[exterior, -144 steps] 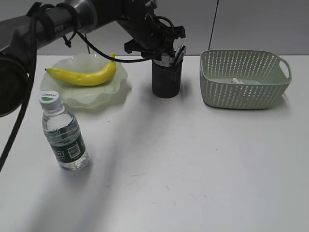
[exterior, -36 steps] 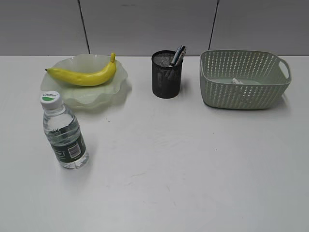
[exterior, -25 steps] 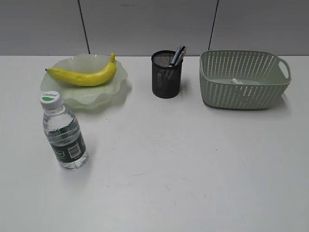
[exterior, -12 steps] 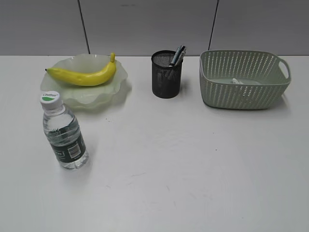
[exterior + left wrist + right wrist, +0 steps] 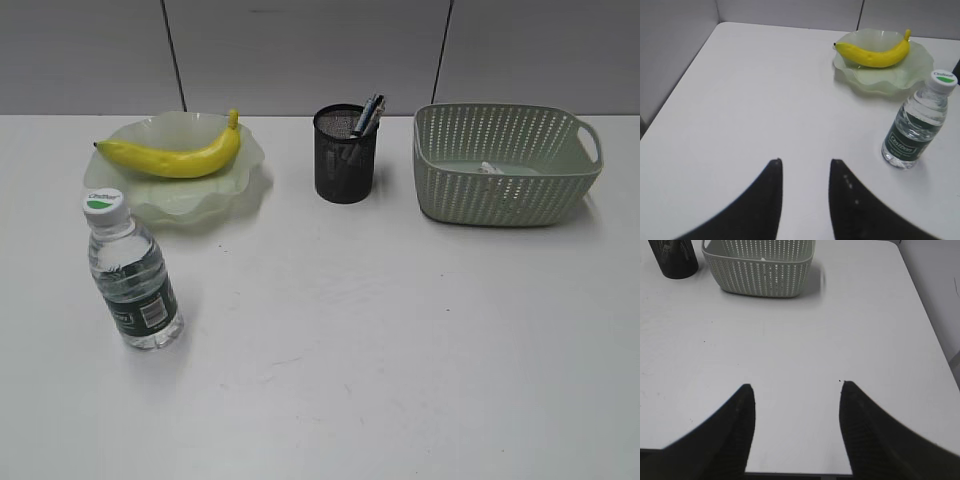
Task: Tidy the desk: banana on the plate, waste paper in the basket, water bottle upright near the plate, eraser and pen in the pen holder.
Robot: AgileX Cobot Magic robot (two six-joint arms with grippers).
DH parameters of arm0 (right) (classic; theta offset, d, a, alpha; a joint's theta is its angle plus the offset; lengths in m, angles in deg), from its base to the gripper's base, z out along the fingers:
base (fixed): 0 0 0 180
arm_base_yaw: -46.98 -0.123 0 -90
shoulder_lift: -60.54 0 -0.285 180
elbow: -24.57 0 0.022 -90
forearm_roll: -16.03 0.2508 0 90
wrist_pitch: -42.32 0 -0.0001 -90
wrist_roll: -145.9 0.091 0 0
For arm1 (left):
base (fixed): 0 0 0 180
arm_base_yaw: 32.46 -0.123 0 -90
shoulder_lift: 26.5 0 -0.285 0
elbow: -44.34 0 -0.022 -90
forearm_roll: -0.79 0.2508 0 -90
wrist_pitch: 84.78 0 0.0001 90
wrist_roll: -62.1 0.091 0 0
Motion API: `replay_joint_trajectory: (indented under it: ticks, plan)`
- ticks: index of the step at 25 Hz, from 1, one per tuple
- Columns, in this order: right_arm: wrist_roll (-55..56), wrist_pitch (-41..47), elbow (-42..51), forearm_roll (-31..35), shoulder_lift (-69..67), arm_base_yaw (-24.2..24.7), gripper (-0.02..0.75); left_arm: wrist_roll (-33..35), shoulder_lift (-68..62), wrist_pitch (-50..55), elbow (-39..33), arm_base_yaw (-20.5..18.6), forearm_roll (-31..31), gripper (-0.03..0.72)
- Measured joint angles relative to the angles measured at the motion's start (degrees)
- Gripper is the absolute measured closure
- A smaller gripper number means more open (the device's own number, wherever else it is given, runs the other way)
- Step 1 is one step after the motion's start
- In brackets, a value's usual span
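Left claw (image 5: 804, 167): parted by a moderate gap, nothing between its fingers, hung above bare tabletop (image 5: 750, 100).
Right claw (image 5: 796, 392): spread wider than the left, empty, over the tabletop's near edge.
Water bottle (image 5: 915, 125): stood upright ahead and to the right of the left claw, white cap with green mark on top, dark green label facing the wrist camera; apart from the claw.
Plate (image 5: 910, 75): pale green, ruffled rim, just beyond the water bottle, farther ahead-right of the left claw.
Banana (image 5: 872, 52): lay across the plate, curve sagging toward the claw, stem end pointing up and away on the right.
Basket (image 5: 760, 270): sage green, perforated walls, well ahead and slightly left of the right claw; clear gap of tabletop between them.
Waste paper (image 5: 490, 168): small white scrap seen inside the basket in the exterior view, on its floor; from the right wrist only a white speck showed at the rim.
Pen holder (image 5: 672, 257): black mesh cup, just left of the basket, far ahead-left of the right claw; not touching the basket.
Pen (image 5: 368, 115): stood slanted in the pen holder, tip end leaning over the rim toward the basket.
Eraser: could not tell; the mesh hid the cup's contents.
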Motion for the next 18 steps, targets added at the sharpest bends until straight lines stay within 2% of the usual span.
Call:
replay_joint_trajectory:
  ticks: [18]
  plan:
    - [0.0,0.0,0.0,0.0,0.0,0.0,0.302,0.02,0.0,0.0,0.0,0.0,0.0,0.45]
